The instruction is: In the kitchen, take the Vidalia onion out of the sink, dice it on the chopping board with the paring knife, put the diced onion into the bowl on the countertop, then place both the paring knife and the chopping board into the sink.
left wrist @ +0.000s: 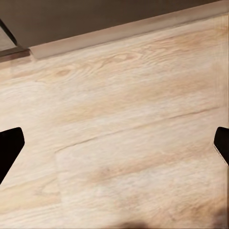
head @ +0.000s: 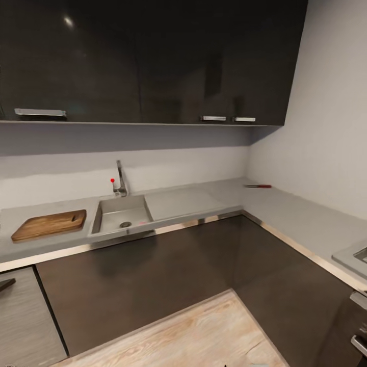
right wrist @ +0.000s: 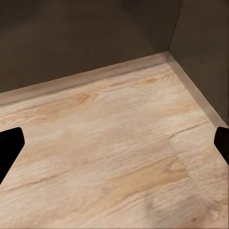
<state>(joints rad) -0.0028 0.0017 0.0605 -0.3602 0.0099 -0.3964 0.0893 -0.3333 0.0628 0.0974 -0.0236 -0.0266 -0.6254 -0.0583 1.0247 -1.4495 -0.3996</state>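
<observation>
The grey countertop (head: 285, 209) runs around a corner. Set into it is the sink (head: 109, 211), with a round drain, a drainboard to its right and a chrome tap (head: 121, 179) with a red dot. No Vidalia onion is visible in the basin from here. The brown chopping board (head: 48, 224) lies left of the sink. Far off in the corner lies the red-handled paring knife (head: 258, 186). The bowl is out of view. My left gripper (left wrist: 114, 148) and right gripper (right wrist: 114, 148) hang open and empty over the wooden floor.
Dark upper cabinets (head: 142, 61) hang over the counter, and dark lower cabinets (head: 153, 275) stand beneath it. Light wood floor (head: 193, 336) lies in front. A grey raised appliance edge (head: 354, 257) sits on the right counter run, with a handle (head: 359, 344) below it.
</observation>
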